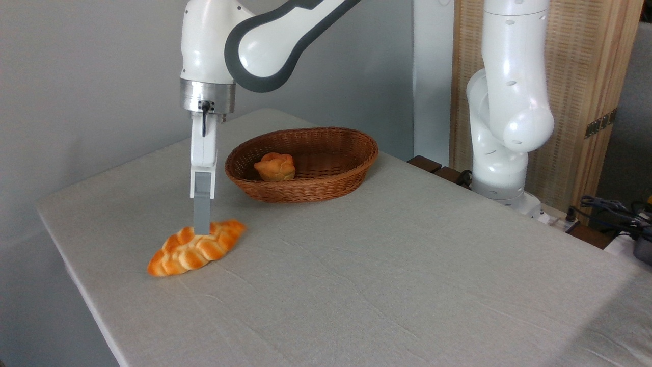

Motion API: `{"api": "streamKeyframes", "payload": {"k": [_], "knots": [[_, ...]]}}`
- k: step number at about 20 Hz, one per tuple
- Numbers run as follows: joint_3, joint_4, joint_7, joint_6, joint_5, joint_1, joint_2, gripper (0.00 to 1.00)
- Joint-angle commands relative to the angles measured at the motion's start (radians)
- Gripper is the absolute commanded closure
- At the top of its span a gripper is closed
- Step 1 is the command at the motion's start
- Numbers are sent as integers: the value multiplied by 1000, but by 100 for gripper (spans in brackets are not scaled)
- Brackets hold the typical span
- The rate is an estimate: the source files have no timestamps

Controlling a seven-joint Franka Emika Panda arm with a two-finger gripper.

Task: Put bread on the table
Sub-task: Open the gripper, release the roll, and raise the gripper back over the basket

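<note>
Bread on table, left-front of basket.
Bread (196,248) lies on table (387,270), near basket (302,164) holding bun (275,166). Gripper (202,227) at loaf's top; not holding it.

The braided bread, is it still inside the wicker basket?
No, the braided bread lies on the table, left of the basket.

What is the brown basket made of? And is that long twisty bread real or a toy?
The oval basket looks like woven wicker: brown strands cross in rows, with a braided rim. The braided bread on the table cloth has a smooth, bright orange, slightly shiny surface, so it may be a plastic or foam toy, but the picture cannot settle that. The small bun in the basket looks alike.
</note>
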Motion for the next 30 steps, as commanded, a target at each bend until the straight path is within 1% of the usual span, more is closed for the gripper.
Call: {"api": "streamKeyframes", "payload": {"k": [1, 3, 5, 6, 8, 9, 10, 11, 12, 14, 15, 16, 18, 19, 21, 24, 26, 27, 28, 30], "knots": [[1, 14, 4, 10, 4, -6, 25, 0], [0, 18, -31, 10, -4, -6, 23, 0], [0, 46, -100, 8, -42, -6, 19, 0], [0, 66, -121, -6, -73, -3, 16, 0], [12, 105, -126, -53, -169, 1, -1, 0], [14, 141, -125, -111, -208, 4, -6, 0], [18, 199, -125, -198, -239, 20, -3, 0], [17, 308, -119, -346, -281, 59, 11, 0], [18, 356, -119, -421, -311, 73, 20, 0], [18, 419, -122, -538, -351, 122, 20, 0], [17, 448, -122, -608, -358, 148, 20, 0], [17, 479, -122, -665, -360, 165, 17, 0], [6, 484, -125, -730, -348, 198, -7, 0], [-5, 484, -123, -754, -354, 228, -23, 0], [-57, 482, -123, -774, -359, 312, -43, 0], [-124, 481, -125, -774, -359, 400, -41, 0], [-202, 481, -125, -774, -359, 490, -38, 0], [-225, 479, -125, -774, -357, 514, -38, 0], [-229, 479, -122, -773, -348, 517, -37, 0], [-230, 479, -119, -765, -346, 517, -33, 0]]}}
